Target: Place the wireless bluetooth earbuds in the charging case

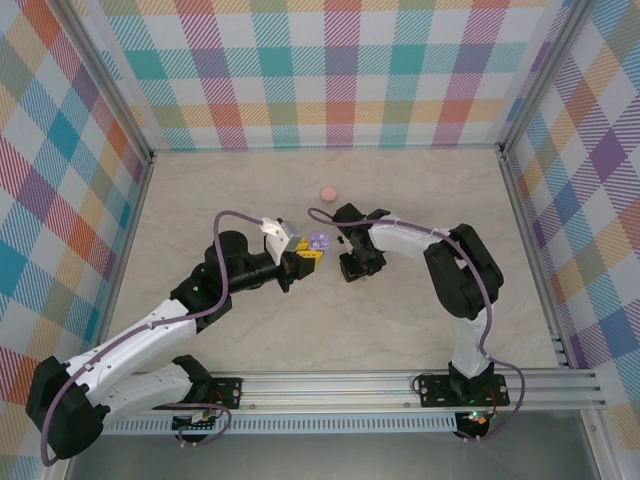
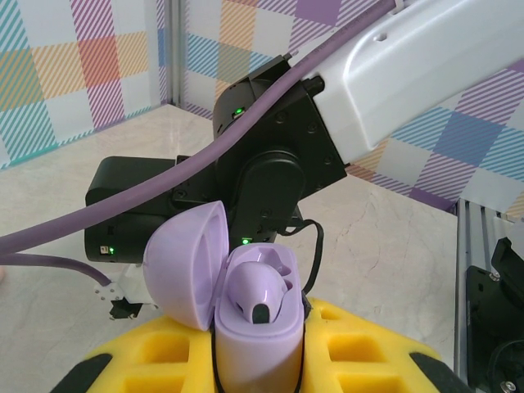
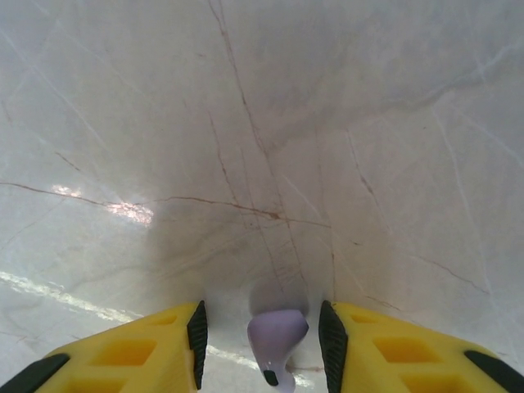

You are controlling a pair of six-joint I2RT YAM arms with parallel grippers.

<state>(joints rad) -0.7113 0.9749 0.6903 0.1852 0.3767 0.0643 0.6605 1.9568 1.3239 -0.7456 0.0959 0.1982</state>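
The left gripper (image 2: 258, 364) is clamped on the lilac charging case (image 2: 250, 332). The case stands upright with its lid (image 2: 187, 262) swung open to the left and one lilac earbud (image 2: 255, 291) seated inside. The right gripper (image 3: 262, 344) stands part open, with a second lilac earbud (image 3: 277, 334) between its pads (image 3: 198, 344) and a gap on each side. That earbud is blurred at the top, and whether it rests on the marble table (image 3: 246, 123) cannot be told.

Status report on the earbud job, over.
Left gripper shut on open charging case, first earbud seated, other slot empty. Right gripper open, second earbud loose between its jaws on the table. Pink round piece sits farther back, clear of both.
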